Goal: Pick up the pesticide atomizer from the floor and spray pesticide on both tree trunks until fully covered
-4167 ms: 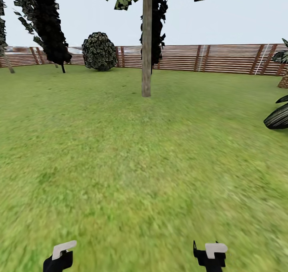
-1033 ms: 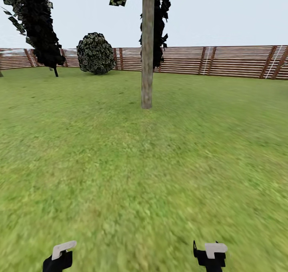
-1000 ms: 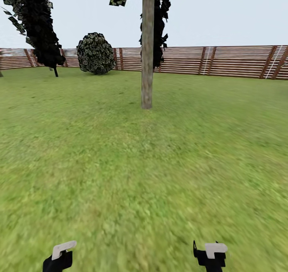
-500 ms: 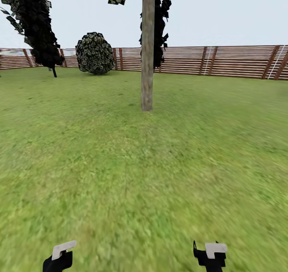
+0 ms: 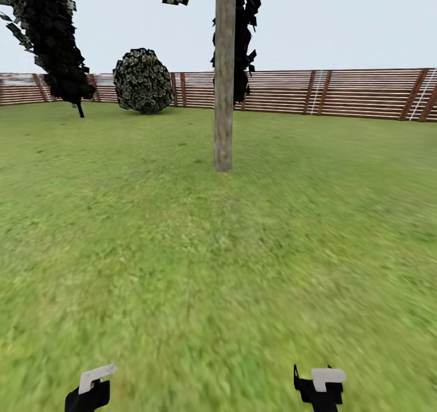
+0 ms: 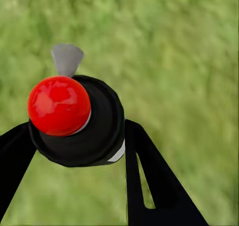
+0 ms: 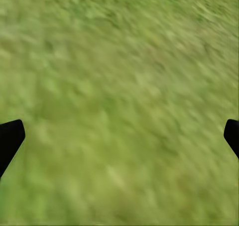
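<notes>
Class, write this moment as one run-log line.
left pincer: shut on atomizer | right pincer: open, empty | tree trunk: ahead across grass, unsprayed

Tree trunk (image 5: 223, 78) stands ahead on floor (image 5: 218, 266), fence (image 5: 340, 91) behind.

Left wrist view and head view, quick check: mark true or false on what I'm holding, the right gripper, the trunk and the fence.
1. The left gripper holds a black atomizer with a red knob. True.
2. The right gripper grips a bottle. False: its fingers are spread over bare grass.
3. The pale tree trunk stands straight ahead. True.
4. A round bush sits right of that trunk. False: left, by the fence.
</notes>
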Robot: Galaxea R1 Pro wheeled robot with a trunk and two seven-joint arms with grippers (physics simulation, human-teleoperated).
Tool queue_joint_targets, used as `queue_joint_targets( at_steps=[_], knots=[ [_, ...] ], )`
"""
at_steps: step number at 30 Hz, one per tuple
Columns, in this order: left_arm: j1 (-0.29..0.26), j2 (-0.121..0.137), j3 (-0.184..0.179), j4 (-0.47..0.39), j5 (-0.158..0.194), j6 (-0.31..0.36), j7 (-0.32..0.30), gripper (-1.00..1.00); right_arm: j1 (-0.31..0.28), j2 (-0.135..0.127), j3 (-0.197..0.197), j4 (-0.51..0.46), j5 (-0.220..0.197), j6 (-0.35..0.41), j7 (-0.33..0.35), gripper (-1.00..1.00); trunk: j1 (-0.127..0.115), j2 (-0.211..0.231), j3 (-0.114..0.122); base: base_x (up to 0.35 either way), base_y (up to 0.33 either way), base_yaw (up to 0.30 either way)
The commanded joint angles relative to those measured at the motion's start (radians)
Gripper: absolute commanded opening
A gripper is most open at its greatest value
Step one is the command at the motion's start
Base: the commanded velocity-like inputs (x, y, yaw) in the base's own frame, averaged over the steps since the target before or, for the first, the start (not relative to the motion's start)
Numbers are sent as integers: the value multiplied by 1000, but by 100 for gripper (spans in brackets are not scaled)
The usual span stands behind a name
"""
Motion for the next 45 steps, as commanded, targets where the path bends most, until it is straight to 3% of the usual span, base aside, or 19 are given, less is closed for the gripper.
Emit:
queue_joint_targets(
  at_steps=[1, 45],
  knots=[
    [0, 0, 0, 0, 0, 0, 0, -100, 0, 0, 0, 0, 0, 0, 0, 100, 0, 0, 0, 340, 0, 0],
    [0, -1, 0, 0, 0, 0, 0, -100, 0, 1, 2, 0, 0, 0, 0, 100, 0, 0, 0, 340, 0, 0]
  ],
)
